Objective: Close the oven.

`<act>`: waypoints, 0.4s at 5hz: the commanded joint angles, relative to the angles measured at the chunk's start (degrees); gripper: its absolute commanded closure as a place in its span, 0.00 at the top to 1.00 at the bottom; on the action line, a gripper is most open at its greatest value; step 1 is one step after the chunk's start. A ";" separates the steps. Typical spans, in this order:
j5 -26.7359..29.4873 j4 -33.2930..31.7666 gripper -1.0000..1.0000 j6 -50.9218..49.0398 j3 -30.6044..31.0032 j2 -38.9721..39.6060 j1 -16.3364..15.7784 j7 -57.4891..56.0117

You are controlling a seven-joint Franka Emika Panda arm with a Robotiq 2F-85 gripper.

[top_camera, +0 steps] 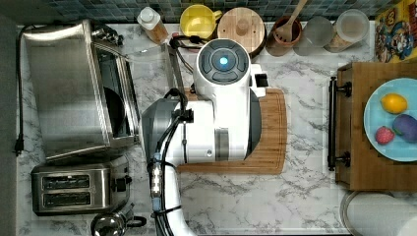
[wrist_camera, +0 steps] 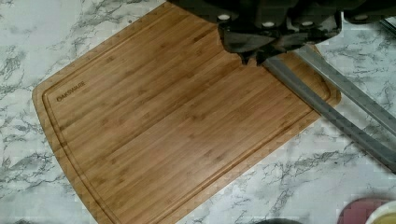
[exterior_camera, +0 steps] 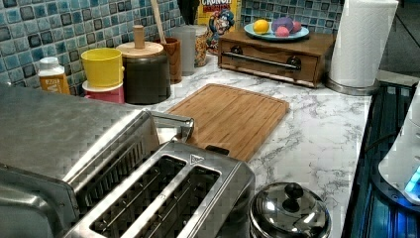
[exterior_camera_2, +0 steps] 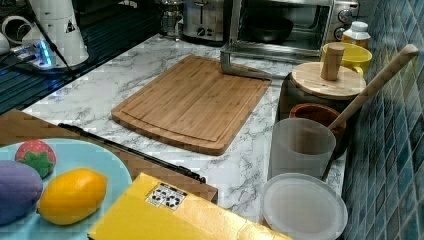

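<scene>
The oven (exterior_camera_2: 290, 25) stands open, its door's handle (wrist_camera: 327, 109) just beside the end effector (wrist_camera: 254, 56), whose finger spacing I cannot tell.

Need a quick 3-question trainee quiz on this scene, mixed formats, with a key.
1. True or false: the oven door is shut.
2. What is on the blue plate? A) three fruits B) a spoon C) a mug
3. Fill in: the oven's door handle reaches over a corner of the wooden ____.

Key: 1 false; 2 A; 3 cutting board.
</scene>
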State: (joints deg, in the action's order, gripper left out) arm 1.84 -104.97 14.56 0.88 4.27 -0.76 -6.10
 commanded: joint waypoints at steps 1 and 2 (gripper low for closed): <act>0.04 -0.04 0.00 0.19 0.29 0.07 -0.10 -0.04; 7.91 -1.53 0.00 4.56 -0.13 1.49 2.07 -11.91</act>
State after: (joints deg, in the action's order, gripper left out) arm 6.01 -105.86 18.55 0.85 4.68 -0.75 -13.27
